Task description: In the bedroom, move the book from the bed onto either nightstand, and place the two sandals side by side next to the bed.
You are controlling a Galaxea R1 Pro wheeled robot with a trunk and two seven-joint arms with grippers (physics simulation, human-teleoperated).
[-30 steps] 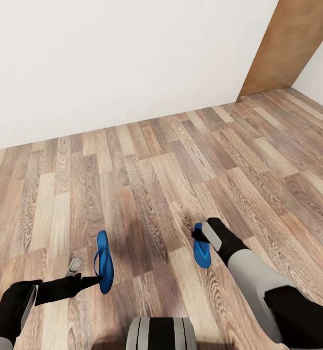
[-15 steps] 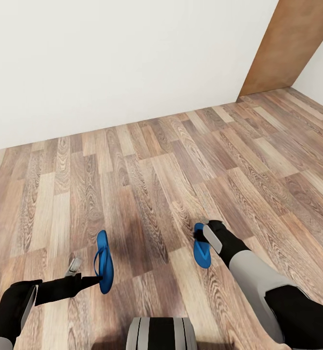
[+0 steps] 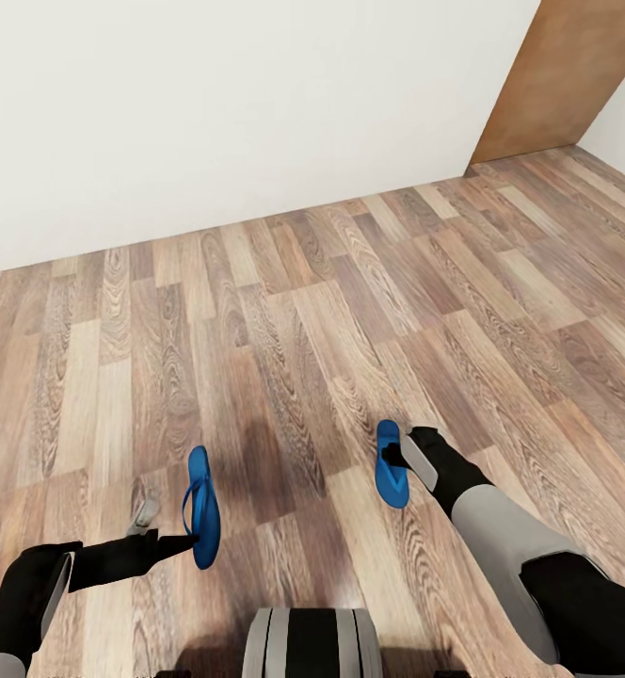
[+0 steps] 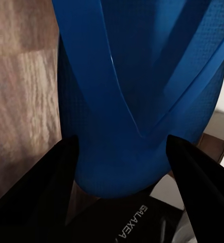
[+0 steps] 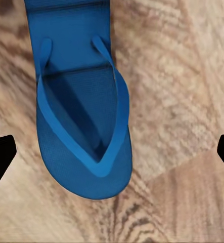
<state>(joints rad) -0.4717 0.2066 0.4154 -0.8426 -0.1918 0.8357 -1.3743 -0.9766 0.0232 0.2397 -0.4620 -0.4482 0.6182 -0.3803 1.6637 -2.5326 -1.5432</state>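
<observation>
The left gripper (image 3: pixel 192 540) is pinched on one blue sandal (image 3: pixel 201 506), holding it on its edge over the wood floor (image 3: pixel 284 311). The other sandal (image 3: pixel 390 463) lies flat on the floor under the right gripper (image 3: pixel 399 459), whose fingers are spread wide apart.

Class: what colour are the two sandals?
Both sandals are bright blue, straps included; clearest in the right wrist view.

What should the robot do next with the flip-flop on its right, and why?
Probably lower the right fingers around that sandal and close on it. They stand wide open above it, and it lies flat on the floor. The left fingers seem to grip the other sandal, and no bed is near to set the pair beside.
</observation>
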